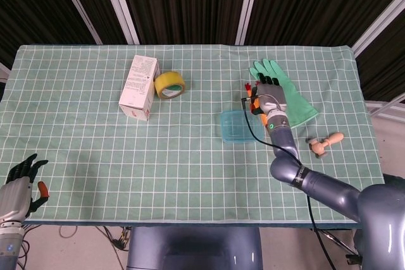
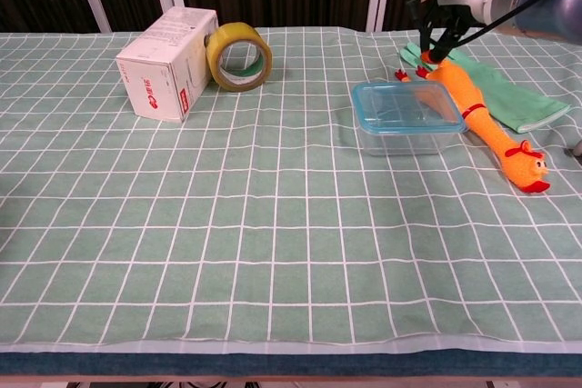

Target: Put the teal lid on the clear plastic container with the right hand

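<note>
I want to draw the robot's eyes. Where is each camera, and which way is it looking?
Head view: high up, looking steeply down on the whole table; shows both arms, the left hand at the bottom corner, the right hand over the rubber chicken.
Chest view: lower, looking forward across the table; shows only the right hand.
Both see the lidded container, white box, tape roll and green glove.

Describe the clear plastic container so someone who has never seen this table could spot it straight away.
Start on the green checked tablecloth and go to its right half. There an orange rubber chicken lies beside a green glove. The clear plastic container touches the chicken's left side: a low see-through rectangular box with a teal lid, the only transparent thing there.
</note>
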`<state>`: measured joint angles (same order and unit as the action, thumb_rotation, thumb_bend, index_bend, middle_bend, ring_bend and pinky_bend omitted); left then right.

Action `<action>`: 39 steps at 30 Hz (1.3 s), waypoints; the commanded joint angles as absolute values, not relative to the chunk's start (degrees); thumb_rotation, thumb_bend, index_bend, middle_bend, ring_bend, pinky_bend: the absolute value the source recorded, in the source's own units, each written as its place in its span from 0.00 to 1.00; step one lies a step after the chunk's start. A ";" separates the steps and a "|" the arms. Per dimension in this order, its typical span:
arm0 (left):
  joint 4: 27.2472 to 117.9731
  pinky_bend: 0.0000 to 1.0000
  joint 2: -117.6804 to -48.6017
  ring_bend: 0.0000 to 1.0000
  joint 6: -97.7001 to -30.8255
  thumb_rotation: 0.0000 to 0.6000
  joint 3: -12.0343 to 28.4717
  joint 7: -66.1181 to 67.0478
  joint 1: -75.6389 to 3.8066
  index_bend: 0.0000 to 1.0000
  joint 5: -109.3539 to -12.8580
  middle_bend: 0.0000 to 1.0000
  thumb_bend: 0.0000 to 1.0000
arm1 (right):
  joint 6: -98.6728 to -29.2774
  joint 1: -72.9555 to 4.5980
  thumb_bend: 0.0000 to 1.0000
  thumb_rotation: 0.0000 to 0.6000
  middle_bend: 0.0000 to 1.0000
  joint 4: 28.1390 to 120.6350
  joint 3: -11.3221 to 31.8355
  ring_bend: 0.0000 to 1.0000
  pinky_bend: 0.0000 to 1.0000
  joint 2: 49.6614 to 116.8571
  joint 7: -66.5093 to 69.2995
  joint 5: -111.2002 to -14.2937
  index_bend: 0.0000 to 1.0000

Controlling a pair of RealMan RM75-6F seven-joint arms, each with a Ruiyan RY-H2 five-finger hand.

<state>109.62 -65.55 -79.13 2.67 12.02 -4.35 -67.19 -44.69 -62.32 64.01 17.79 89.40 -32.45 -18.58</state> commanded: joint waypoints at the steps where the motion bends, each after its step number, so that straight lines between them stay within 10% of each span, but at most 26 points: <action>1: 109.63 0.00 -65.52 0.00 -79.06 1.00 2.66 12.01 -4.38 0.18 -67.09 0.00 0.74 | -43.57 -63.01 0.46 1.00 0.01 62.32 17.11 0.00 0.00 90.91 -33.26 -17.65 0.65; 39: 109.75 0.00 -65.52 0.00 -79.24 1.00 2.59 12.02 -4.47 0.18 -66.93 0.00 0.74 | -41.57 -62.03 0.46 1.00 0.01 60.31 15.10 0.00 0.00 92.49 -33.65 -17.51 0.65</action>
<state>109.74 -65.52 -79.24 2.59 12.02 -4.47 -66.93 -41.59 -61.99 60.34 15.13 92.45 -33.61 -17.54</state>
